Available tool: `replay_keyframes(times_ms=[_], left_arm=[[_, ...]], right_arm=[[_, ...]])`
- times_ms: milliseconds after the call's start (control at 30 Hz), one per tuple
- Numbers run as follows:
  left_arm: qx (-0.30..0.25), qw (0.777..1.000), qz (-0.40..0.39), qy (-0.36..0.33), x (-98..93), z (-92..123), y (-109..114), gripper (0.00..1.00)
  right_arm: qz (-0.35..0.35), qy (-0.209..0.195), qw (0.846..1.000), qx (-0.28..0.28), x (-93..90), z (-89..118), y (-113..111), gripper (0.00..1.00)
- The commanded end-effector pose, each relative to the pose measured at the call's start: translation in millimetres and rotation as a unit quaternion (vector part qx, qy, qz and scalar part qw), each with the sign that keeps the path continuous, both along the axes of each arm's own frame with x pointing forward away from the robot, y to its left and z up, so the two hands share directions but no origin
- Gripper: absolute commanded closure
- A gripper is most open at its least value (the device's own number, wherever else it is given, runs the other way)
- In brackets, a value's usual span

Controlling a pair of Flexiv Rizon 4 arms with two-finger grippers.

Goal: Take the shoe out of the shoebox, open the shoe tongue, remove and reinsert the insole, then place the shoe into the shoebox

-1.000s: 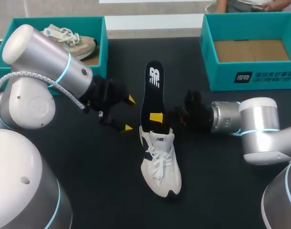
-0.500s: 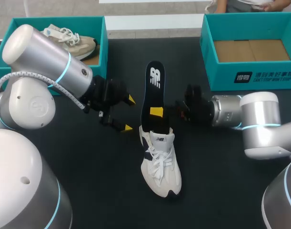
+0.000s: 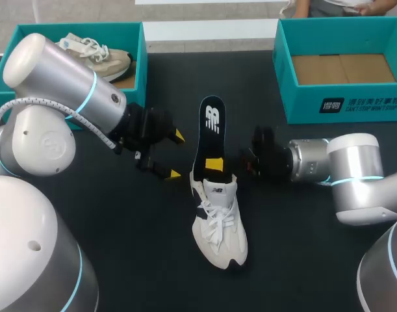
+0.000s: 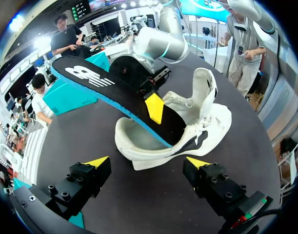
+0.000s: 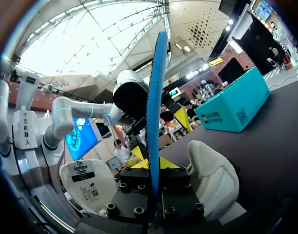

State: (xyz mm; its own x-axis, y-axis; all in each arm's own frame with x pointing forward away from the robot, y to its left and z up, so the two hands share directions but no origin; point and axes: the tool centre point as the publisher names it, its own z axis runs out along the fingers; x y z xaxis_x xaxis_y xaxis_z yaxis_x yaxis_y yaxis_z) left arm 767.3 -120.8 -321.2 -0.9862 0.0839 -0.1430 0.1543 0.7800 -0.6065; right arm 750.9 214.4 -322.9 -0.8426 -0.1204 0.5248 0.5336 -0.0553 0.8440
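- White sneaker (image 3: 217,218): stands on its sole on the black table (image 3: 140,260) between the two arms. Its toe points to the near edge and its opening faces the far side. In the left wrist view the shoe (image 4: 197,131) shows its tongue lifted.
- Black insole (image 3: 210,133), blue underneath: its lower end is inside the sneaker's opening, and the end with the white mark slants up and out toward the far side. It is seen edge-on in the right wrist view (image 5: 153,97).
- Right gripper (image 3: 214,164): clamped narrowly on the insole just above the shoe's collar, a finger on each face (image 5: 151,163). One yellow fingertip (image 4: 154,108) lies against the black top.
- Left gripper (image 3: 177,155): spread wide and holding nothing, just left of the shoe's heel. The shoe and insole lie ahead of its fingers (image 4: 148,163).
- Teal shoebox, far left (image 3: 141,65): holds a beige sneaker (image 3: 97,55).
- Teal shoebox, far right (image 3: 341,107): brown cardboard floor showing.
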Motion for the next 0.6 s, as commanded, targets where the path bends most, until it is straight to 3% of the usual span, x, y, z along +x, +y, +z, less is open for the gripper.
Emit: replay_keyframes(times_ms=[33,233,300,367,500,600], left_arm=[[-0.001,1.000,-0.001,-0.001,-0.6,-1,1,0.00],[-0.001,1.000,-0.001,-0.001,-0.6,-1,1,0.00],[-0.001,1.000,-0.001,-0.001,-0.6,-1,1,0.00],[-0.001,1.000,-0.001,-0.001,-0.6,-1,1,0.00],[-0.001,1.000,-0.001,-0.001,-0.6,-1,1,0.00],[-0.001,1.000,-0.001,-0.001,-0.6,-1,1,0.00]], right_arm=[[0.006,0.003,1.000,-0.007,-7.8,-5,2,1.00],[0.002,-0.002,1.000,-0.007,-5.0,-2,-1,1.00],[-0.003,-0.011,1.000,-0.003,-0.5,4,-3,0.84],[-0.005,-0.017,1.000,-0.001,3.4,9,-4,0.83],[-0.004,-0.025,1.000,0.002,8.1,15,-4,0.64],[-0.006,-0.033,0.999,0.005,12.0,19,-4,0.67]])
